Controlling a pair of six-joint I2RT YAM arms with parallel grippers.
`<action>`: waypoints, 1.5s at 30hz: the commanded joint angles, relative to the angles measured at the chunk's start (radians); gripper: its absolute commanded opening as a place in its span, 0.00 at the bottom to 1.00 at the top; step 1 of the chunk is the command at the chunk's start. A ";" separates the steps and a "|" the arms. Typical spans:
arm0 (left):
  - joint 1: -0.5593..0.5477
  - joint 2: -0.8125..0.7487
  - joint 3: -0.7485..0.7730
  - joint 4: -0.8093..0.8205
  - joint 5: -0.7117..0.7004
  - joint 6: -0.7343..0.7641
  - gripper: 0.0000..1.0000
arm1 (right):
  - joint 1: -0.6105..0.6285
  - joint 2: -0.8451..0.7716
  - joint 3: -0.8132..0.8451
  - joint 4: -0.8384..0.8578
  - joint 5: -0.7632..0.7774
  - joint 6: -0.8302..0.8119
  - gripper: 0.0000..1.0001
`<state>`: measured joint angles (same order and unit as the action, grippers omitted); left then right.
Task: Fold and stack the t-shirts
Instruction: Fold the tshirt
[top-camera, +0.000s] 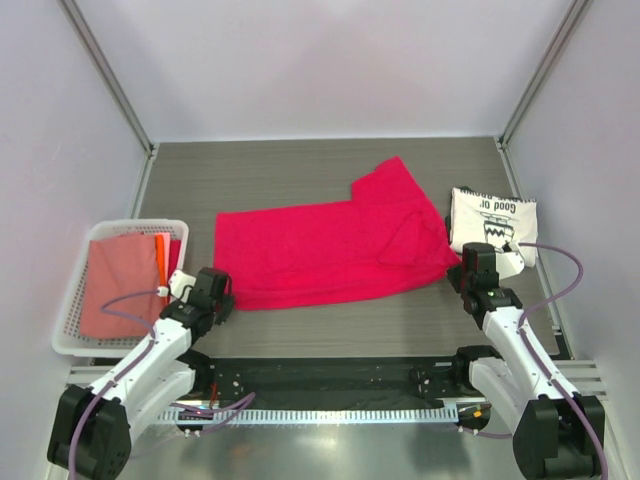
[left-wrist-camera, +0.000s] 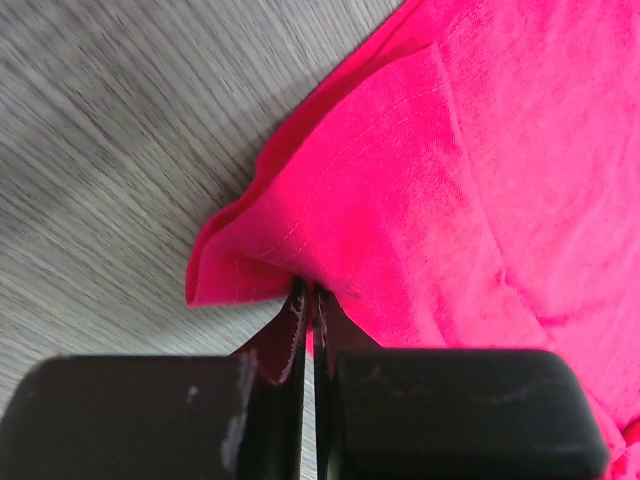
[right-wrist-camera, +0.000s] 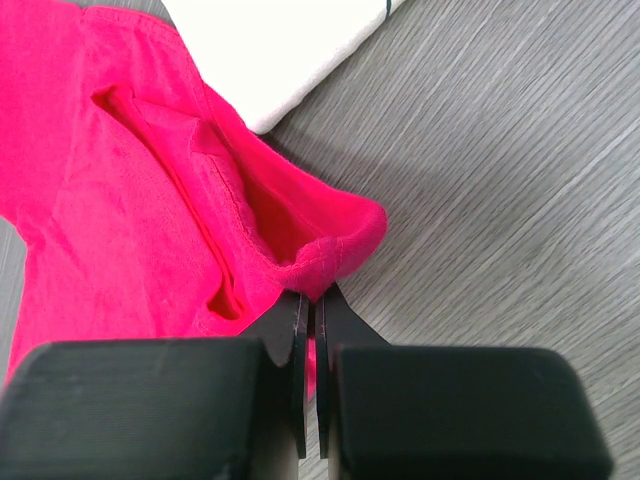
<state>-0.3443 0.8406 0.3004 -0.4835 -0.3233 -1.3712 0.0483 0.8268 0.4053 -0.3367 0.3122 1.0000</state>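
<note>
Grey wood-grain table (top-camera: 330, 325) between pale walls (top-camera: 320, 60); left hand (left-wrist-camera: 308, 300) and right hand (right-wrist-camera: 312, 300) pinch crimson t-shirt (top-camera: 320, 250).

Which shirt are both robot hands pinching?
The bright pink t-shirt spread across the middle: the left gripper and right gripper each clamp a near corner. The cream printed t-shirt lies folded at the right, not gripped.
</note>
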 joint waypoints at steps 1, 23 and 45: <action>-0.002 -0.001 -0.034 -0.021 0.013 0.018 0.00 | -0.005 -0.015 0.000 0.041 0.010 0.012 0.01; 0.077 0.014 0.167 -0.009 0.088 0.150 0.00 | -0.005 0.041 0.085 0.011 0.022 0.045 0.01; 0.251 -0.152 0.246 -0.251 0.213 0.313 0.00 | -0.002 -0.220 0.136 -0.287 -0.015 0.049 0.04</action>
<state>-0.0998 0.7261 0.5644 -0.7223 -0.1406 -1.0660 0.0486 0.7063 0.5770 -0.5522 0.2619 1.0321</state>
